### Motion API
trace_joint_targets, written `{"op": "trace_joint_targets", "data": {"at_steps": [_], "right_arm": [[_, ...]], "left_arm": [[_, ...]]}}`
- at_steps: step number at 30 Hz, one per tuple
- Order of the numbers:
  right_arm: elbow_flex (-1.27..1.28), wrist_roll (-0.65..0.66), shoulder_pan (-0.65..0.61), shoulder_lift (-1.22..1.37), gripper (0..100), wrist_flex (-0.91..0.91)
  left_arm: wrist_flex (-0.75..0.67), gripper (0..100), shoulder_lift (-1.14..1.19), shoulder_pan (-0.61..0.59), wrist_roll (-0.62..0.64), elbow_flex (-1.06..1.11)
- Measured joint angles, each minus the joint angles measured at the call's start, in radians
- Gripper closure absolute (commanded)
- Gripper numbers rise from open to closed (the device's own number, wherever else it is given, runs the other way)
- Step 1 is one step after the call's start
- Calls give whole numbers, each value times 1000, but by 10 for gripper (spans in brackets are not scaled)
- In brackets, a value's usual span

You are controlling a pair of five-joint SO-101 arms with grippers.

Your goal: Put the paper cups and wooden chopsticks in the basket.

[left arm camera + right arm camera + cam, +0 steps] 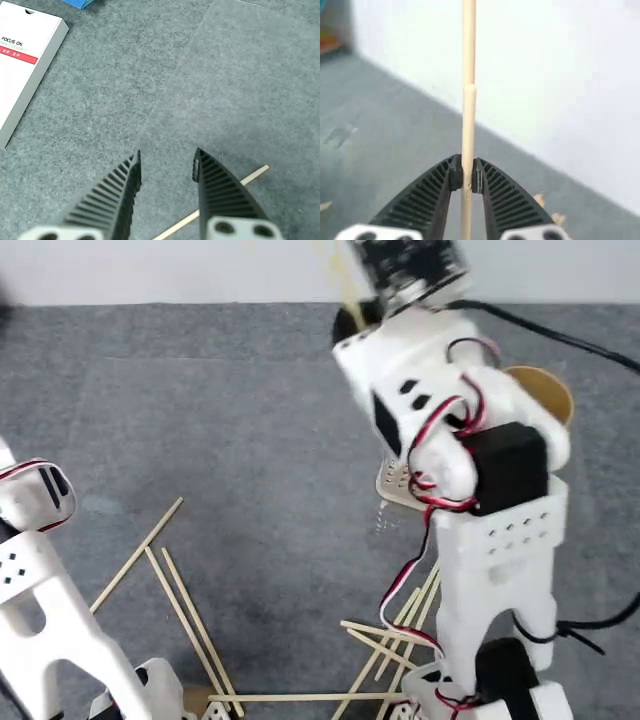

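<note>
My right gripper [466,172] is shut on two wooden chopsticks [468,75], which stand up between the fingers against the white wall. From above, that arm is raised at the far middle of the mat, with the held chopsticks [347,300] sticking up past it. My left gripper [167,160] hangs open over the grey mat, nothing between its fingers, and a chopstick [250,177] lies on the mat just beneath them. Several loose chopsticks [185,615] lie scattered near the front, and more chopsticks [400,635] lie by the right arm's base. A cream latticed basket edge [393,480] peeks from behind the right arm.
A tan round shape [548,390] shows behind the right arm; what it is cannot be told. A white box [25,60] lies on the mat beyond the left gripper. The left arm [40,570] stands at the front left. Bare grey mat [200,410] lies between the arms.
</note>
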Motion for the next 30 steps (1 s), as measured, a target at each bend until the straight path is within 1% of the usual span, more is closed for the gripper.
{"op": "trace_joint_targets", "data": {"at_steps": [2, 8, 11, 16, 21, 26, 30], "right_arm": [[0, -5, 35, -11, 991, -55], [3, -78, 135, -23, 991, -195], [75, -101, 167, -28, 991, -278], [293, -117, 241, -28, 991, -482], [479, -146, 265, -28, 991, -603], [717, -149, 275, -130, 991, -743], [988, -149, 272, -252, 991, -914]], "left_arm": [[0, 832, 0, 0, 0, 0], [0, 832, 0, 0, 0, 0], [0, 832, 0, 0, 0, 0], [0, 832, 0, 0, 0, 0], [0, 832, 0, 0, 0, 0], [0, 832, 0, 0, 0, 0], [0, 831, 0, 0, 0, 8]]}}
